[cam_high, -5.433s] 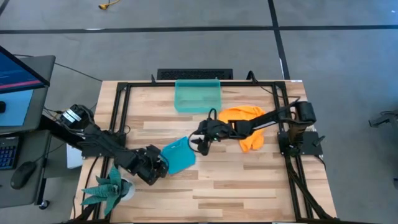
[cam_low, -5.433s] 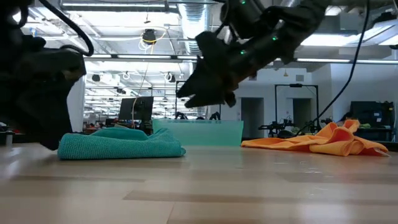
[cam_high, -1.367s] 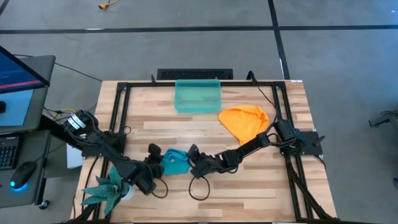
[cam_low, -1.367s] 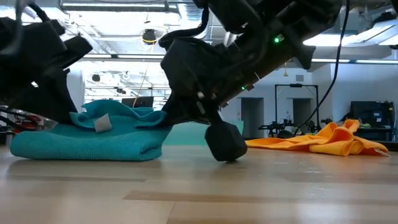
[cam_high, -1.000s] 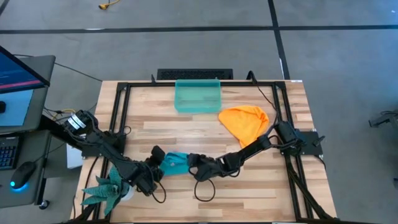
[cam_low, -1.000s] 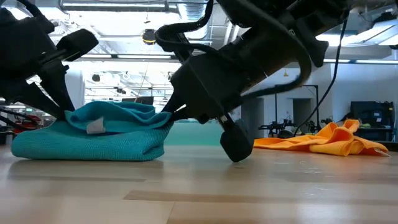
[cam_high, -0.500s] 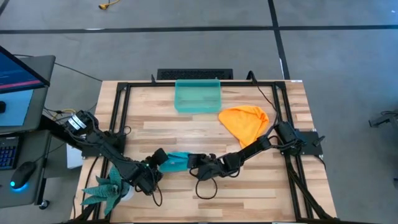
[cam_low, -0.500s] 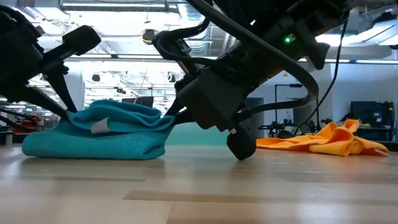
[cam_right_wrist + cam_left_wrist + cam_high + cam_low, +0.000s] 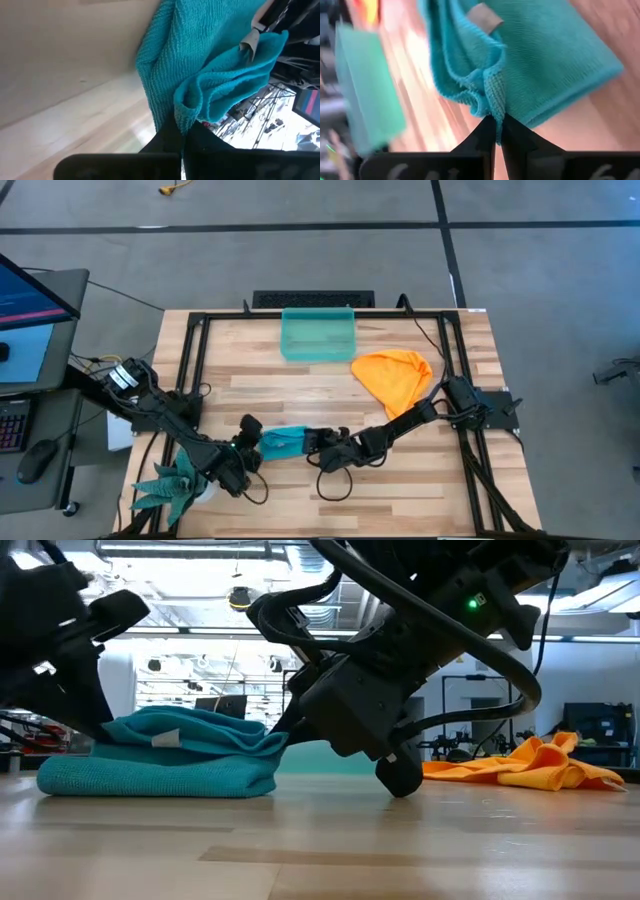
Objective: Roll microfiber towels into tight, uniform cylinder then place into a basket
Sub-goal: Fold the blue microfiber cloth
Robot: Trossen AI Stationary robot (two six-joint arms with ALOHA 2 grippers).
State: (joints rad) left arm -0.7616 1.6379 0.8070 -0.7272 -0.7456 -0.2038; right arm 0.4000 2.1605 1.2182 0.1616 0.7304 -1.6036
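Note:
The teal-blue towel (image 9: 283, 443) lies bunched in several folds on the table's near middle, between my two grippers. My left gripper (image 9: 258, 442) is shut on its left end, and my right gripper (image 9: 308, 441) is shut on its right end. In the low view the towel (image 9: 160, 762) rests on its lower layers, with a looser upper layer draped over them. The orange-yellow towel (image 9: 393, 377) lies crumpled at the right. The teal-green basket (image 9: 318, 333) stands at the far middle. My left gripper pinches a gathered fold of the towel's edge (image 9: 492, 102) between its two fingers, slanting down from the table's left. Several layers are bunched there. The towel's lower part lies on the table. My right gripper pinches a folded edge at the towel's right end (image 9: 186, 114) between its two fingers, slanting down from the table's right. More than one layer is caught. The rest of the towel lies on the table beyond the fingers.
A green spiky plant in a white pot (image 9: 177, 483) stands at the near left corner, close behind my left arm. A loose black cable loop (image 9: 330, 485) lies near the right arm. Bare wood shows along the near right and the far left.
My left gripper has stayed nearly in place and my right gripper has moved across and down, both now shut on the towel's ends. The towel's upper layer has been lifted and gathered over the lower layers, leaving the bundle taller and narrower from near to far.

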